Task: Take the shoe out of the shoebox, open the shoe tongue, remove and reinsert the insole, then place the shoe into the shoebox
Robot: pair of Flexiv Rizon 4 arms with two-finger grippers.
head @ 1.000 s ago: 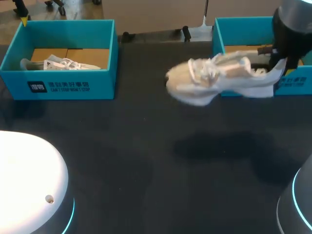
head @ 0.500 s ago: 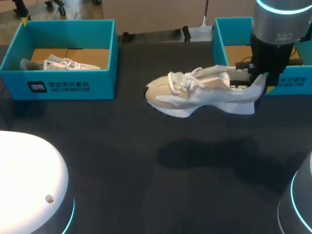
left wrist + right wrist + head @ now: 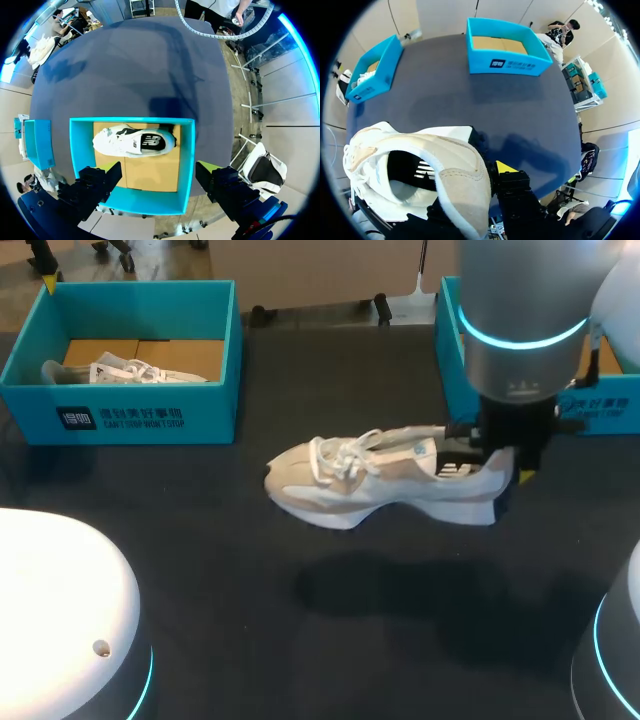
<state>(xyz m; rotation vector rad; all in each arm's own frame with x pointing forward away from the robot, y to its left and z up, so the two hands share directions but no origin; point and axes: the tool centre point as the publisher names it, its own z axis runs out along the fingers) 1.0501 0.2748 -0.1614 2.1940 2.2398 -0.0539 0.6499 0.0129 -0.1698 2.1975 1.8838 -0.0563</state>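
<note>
My right fingers [image 3: 506, 167] clamp the shoe [image 3: 380, 478] by its heel, lengthwise across the desk [image 3: 300, 390], toe pointing left. My left fingers [image 3: 100, 184] are apart.

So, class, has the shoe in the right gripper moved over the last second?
Yes. The shoe has moved left and toward the robot, away from the right shoebox that it was in front of.

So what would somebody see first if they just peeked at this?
Most likely the cream shoe, hanging in the air over the middle of the dark table and pinched at its heel by the fingers of the right gripper. After that comes the bright teal shoebox at the table's far left, with a white shoe lying inside it.
</note>
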